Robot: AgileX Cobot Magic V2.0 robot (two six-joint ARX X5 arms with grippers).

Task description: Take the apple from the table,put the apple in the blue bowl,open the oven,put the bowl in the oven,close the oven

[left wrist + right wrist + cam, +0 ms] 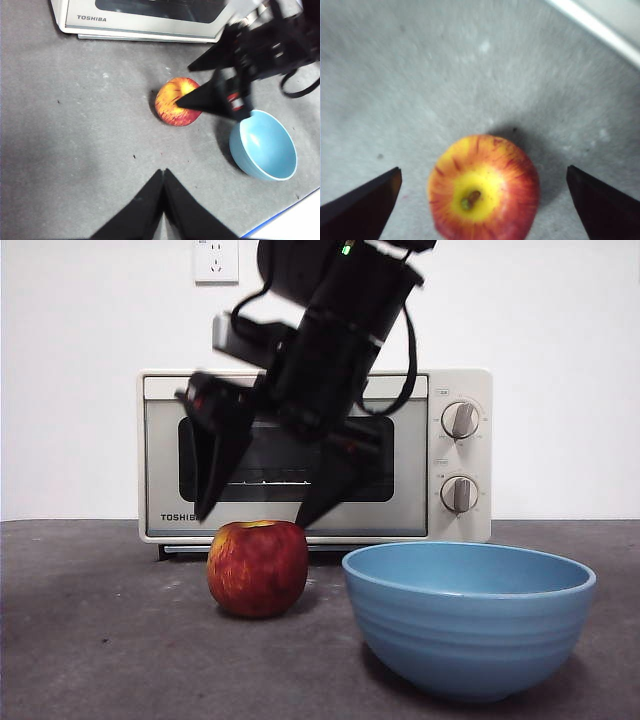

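Note:
The red and yellow apple (257, 568) (177, 101) (484, 189) rests on the dark grey table (100, 640), just left of the blue bowl (468, 615) (263, 145), which holds nothing. My right gripper (252, 518) (183, 86) (483, 169) hangs open directly above the apple, one jaw to each side, not touching it. The cream TOSHIBA oven (430, 440) (145, 20) stands behind, its door closed. My left gripper (162, 171) is shut and holds nothing, well back from the apple.
A wall socket (215, 260) sits on the white wall above the oven. The table's edge with a blue strip (280, 220) runs near the bowl. The oven's pale lower edge (600, 25) shows beyond the apple.

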